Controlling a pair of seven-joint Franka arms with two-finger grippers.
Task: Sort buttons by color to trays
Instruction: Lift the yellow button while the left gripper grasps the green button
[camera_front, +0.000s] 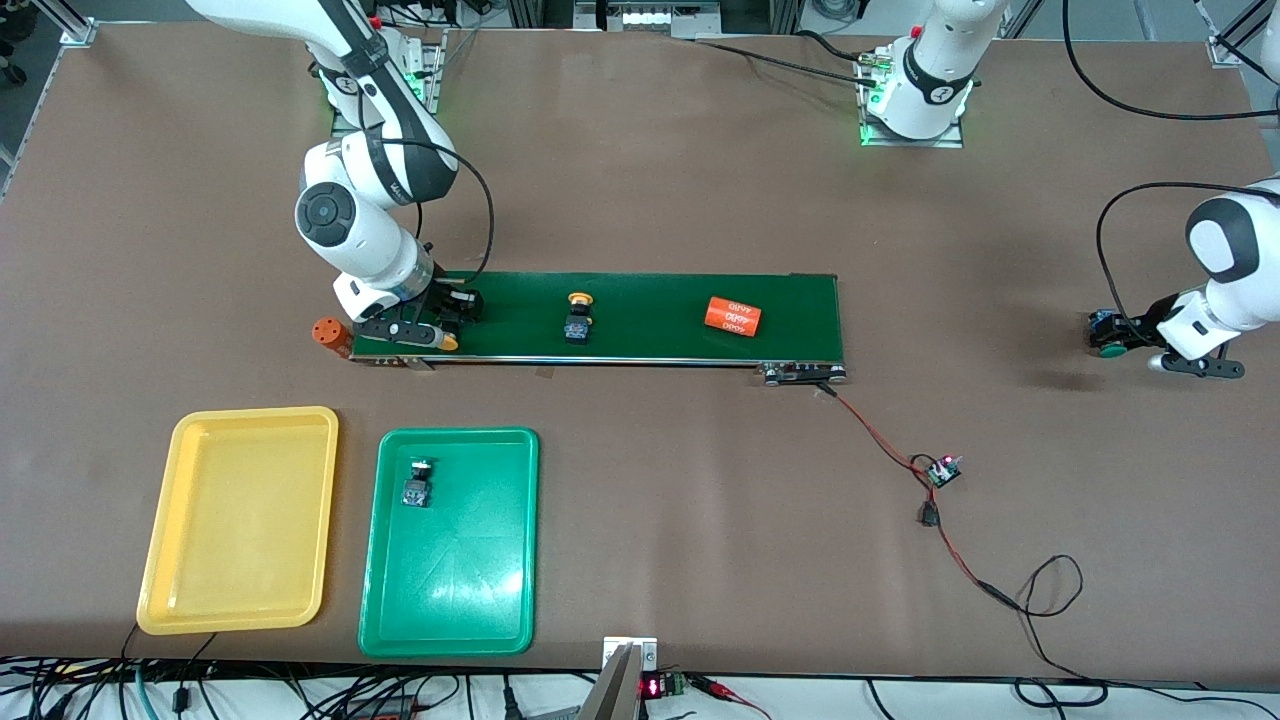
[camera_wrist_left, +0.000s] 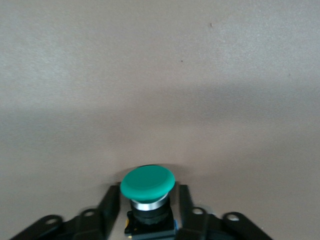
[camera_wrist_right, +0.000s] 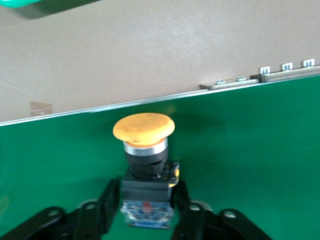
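on the brown table, each end effector grips a button: right yellow, left green.

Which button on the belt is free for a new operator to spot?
Find the long dark-green conveyor belt. Mid-belt a yellow-capped button lies alone. The other yellow one sits in the right pincer at the belt's end, and the orange cylinder has no cap.

- The conveyor belt lies across the middle of the counter.
- One button and a cylinder lie on the belt.
- Two trays sit side by side, nearer the front camera than the belt.
- Another button sits in the tray next to it.
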